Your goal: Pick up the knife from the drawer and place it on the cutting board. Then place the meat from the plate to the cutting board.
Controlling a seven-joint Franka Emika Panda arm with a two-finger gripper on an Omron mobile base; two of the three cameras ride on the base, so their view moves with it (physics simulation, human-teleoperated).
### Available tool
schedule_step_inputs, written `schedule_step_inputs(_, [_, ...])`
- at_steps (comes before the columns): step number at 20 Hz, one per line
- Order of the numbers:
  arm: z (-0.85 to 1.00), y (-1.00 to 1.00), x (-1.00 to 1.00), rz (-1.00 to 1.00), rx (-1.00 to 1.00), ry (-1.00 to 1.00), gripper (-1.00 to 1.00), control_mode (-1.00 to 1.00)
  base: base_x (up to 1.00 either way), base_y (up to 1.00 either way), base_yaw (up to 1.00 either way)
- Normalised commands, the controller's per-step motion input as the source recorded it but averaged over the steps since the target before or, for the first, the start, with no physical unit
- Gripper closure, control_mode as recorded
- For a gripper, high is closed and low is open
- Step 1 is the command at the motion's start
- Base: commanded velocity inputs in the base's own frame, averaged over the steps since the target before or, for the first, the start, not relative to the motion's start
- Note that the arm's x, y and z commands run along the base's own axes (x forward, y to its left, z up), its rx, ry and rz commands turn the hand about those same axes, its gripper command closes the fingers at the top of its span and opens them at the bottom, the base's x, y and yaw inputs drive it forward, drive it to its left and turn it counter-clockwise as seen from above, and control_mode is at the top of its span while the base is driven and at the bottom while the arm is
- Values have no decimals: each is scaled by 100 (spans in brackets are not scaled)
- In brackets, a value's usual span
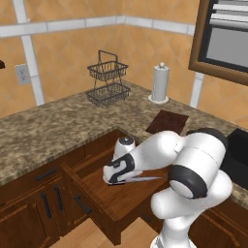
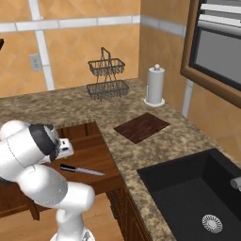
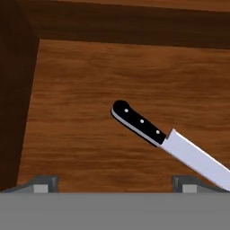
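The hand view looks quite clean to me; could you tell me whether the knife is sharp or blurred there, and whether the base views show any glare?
Hand view: the knife is crisp, its handle rivets distinct, on evenly lit drawer wood. Both base views: flat, soft lighting, no glare on the countertop.

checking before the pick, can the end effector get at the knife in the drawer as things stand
Probably yes. The drawer is pulled open, the knife lies flat and alone on its wood bottom, and the end effector hangs open right above it with nothing between. The handle sits roughly between the fingertips.
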Motion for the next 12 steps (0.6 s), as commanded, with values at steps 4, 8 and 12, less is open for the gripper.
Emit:
schedule_step_inputs(4, [-48, -33, 3, 12, 0, 7, -100, -100, 0, 0, 0])
schedule_step_inputs(8, [-61, -10, 11, 16, 0, 0, -100, -100, 0, 0, 0])
schedule_step_inputs(12, [-64, 0, 32, 18, 0, 0, -100, -100, 0, 0, 0])
